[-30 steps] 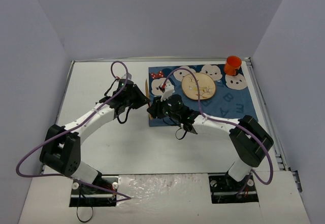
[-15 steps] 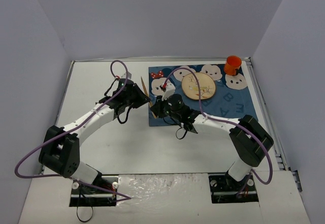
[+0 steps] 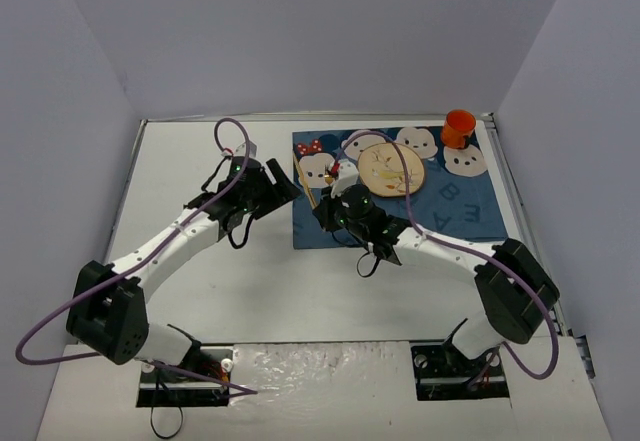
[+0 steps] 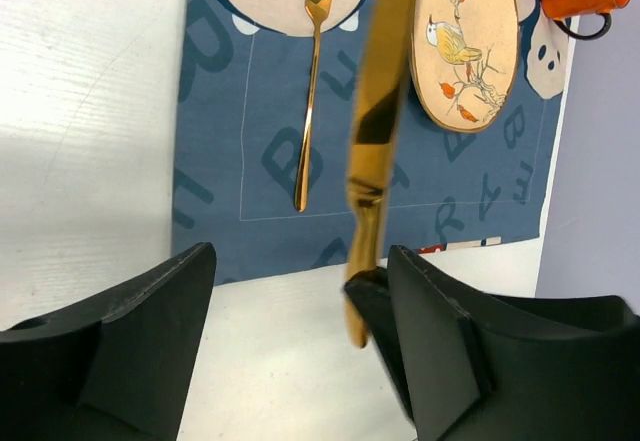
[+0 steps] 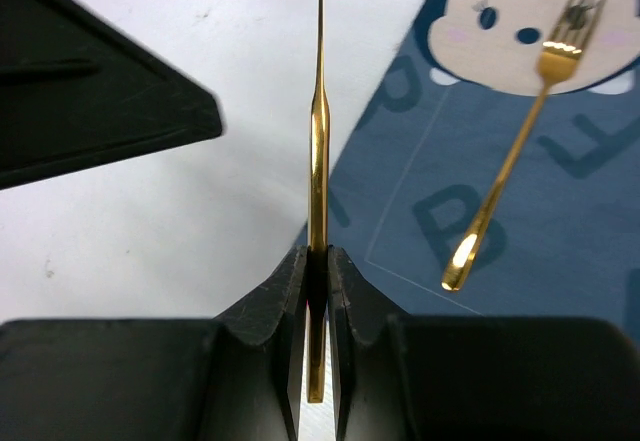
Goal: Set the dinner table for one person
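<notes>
The right pincer [image 5: 317,257] is gripping a gold knife [image 5: 318,151] by its handle, the left pincer [image 4: 300,256] is standing with jaws far apart beside it, and the white counter [image 3: 250,281] is lying beneath both, carrying a blue mat [image 3: 460,216] toward 1 o'clock.

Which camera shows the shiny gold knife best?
The left wrist view: the long gold metal knife shows its flat, shiny face there. The right wrist view sees it edge-on, a thin line pinched in the right gripper. The top view shows only a tiny sliver.
</notes>
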You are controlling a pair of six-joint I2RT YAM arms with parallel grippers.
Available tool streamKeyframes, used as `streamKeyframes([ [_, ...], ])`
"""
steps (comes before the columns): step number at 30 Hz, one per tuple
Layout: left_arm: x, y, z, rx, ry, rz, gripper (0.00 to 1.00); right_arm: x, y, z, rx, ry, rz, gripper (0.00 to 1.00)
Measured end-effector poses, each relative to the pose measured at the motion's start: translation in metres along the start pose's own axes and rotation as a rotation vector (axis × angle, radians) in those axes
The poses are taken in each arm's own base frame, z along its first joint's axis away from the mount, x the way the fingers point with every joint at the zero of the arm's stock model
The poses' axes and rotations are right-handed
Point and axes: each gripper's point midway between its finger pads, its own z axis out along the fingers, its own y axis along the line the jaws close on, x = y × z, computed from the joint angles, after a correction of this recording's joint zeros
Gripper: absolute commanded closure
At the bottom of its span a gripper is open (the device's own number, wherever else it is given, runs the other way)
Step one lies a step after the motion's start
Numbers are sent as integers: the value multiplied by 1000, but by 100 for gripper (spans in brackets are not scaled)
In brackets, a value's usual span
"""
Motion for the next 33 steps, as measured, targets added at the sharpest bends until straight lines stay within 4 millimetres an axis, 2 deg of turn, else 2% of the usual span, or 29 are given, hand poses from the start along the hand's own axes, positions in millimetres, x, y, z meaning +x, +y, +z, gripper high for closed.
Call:
streamKeyframes([
  [4, 1, 7, -8, -29, -1, 25, 11, -11, -21, -13, 69, -21, -26, 100],
  [7, 0, 16, -18, -77, 2, 67, 5, -14, -48, -28, 153, -24, -36, 100],
  [11, -13, 32, -36, -159, -9, 129, 3, -18, -105, -54, 314, -14, -15, 100],
  [16, -51, 64, -65, -254, -46, 166, 3, -23, -185, -95, 546, 7, 32, 100],
  [19, -67, 86, -81, -318, -55, 185, 3, -21, -224, -116, 657, 24, 62, 100],
  [22, -71, 100, -94, -362, -35, 227, 3, -16, -255, -135, 759, 61, 81, 100],
  [26, -66, 109, -103, -389, 18, 309, 3, -20, -288, -143, 867, 115, 50, 100],
  [33, -66, 131, -119, -428, 25, 346, 3, -20, -324, -144, 995, 241, -87, 100],
])
